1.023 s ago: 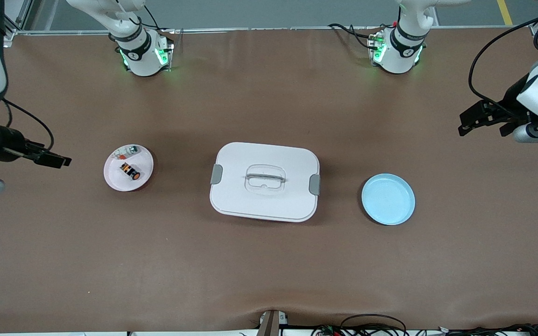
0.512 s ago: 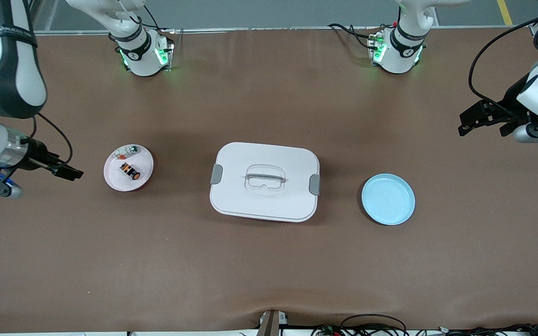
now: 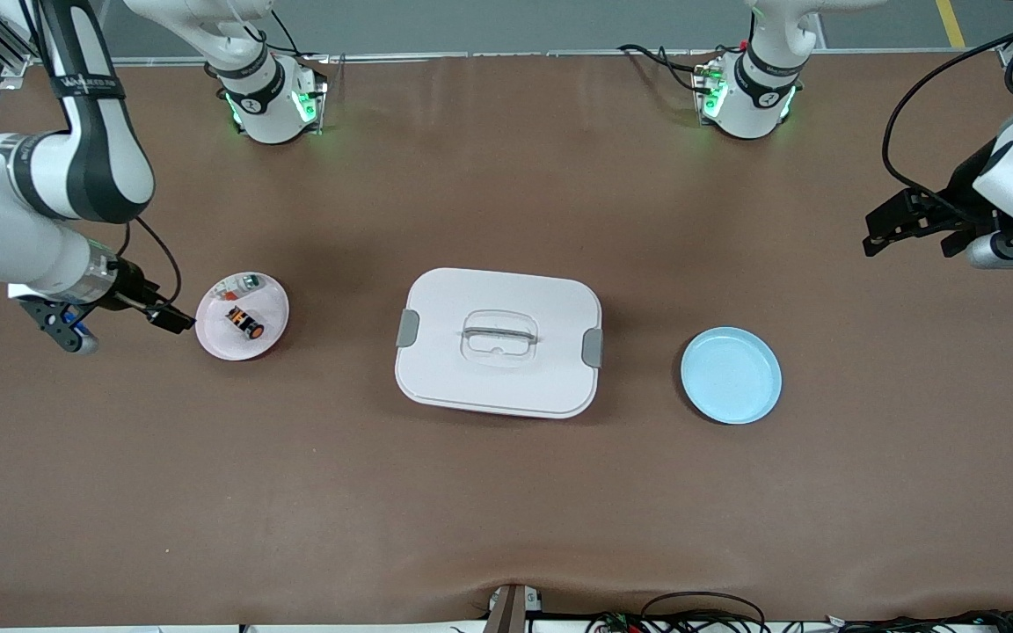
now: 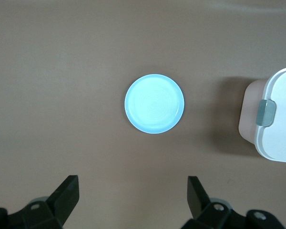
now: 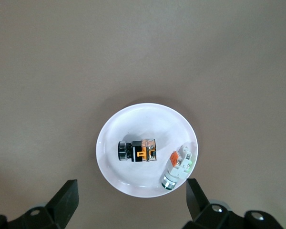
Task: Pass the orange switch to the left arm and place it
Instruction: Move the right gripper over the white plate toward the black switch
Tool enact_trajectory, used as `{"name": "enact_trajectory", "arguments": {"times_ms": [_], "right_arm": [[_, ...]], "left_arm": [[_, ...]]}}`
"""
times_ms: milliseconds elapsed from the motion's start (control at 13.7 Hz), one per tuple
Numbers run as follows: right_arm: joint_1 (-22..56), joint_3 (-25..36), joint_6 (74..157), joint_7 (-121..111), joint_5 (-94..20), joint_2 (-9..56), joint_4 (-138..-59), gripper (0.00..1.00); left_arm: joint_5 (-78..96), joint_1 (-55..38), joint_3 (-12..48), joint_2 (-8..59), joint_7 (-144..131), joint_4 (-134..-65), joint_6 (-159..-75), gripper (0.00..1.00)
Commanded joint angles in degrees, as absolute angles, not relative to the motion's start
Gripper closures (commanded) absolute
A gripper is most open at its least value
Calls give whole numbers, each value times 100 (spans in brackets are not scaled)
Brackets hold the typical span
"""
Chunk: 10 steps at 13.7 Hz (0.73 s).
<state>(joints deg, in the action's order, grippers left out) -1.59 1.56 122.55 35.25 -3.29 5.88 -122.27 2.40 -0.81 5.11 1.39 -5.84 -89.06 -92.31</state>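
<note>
On the pink plate (image 3: 271, 303), orange switch (image 3: 244, 323) just beside the right gripper (image 3: 171, 318), fingers spread, empty, left gripper (image 3: 878, 236) likewise.

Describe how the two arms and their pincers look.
Both arms are glossy white with black joint bands. The right arm has grey lettering, a steel wrist ring and a looping black cable. Green lights glow at the bases. The right pincer and left pincer are black, two-fingered.

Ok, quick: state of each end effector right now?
Left end effector: open, empty, waiting above the table's end.
Right end effector: open, empty, beside the pink plate.
</note>
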Motion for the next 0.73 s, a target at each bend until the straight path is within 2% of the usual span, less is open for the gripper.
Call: {"name": "enact_trajectory", "arguments": {"times_ms": [0,219,512,658], "right_arm": [[-44,141,12943,3752,-351,378,-12891,0],[53,141,13683,3841,-360,500,-13288,0],[193,141,14079,3841,-360,764,-13412,0],[202,141,14595,3841,-360,922,-13613,0]], "left_arm": [[220,-44,554,141,-527,-8824,-9141,0],[220,-18,554,141,-510,-8824,-9149,0],[220,-53,545,141,-527,-8824,-9141,0],[220,-53,554,141,-545,-8816,-9141,0]]}}
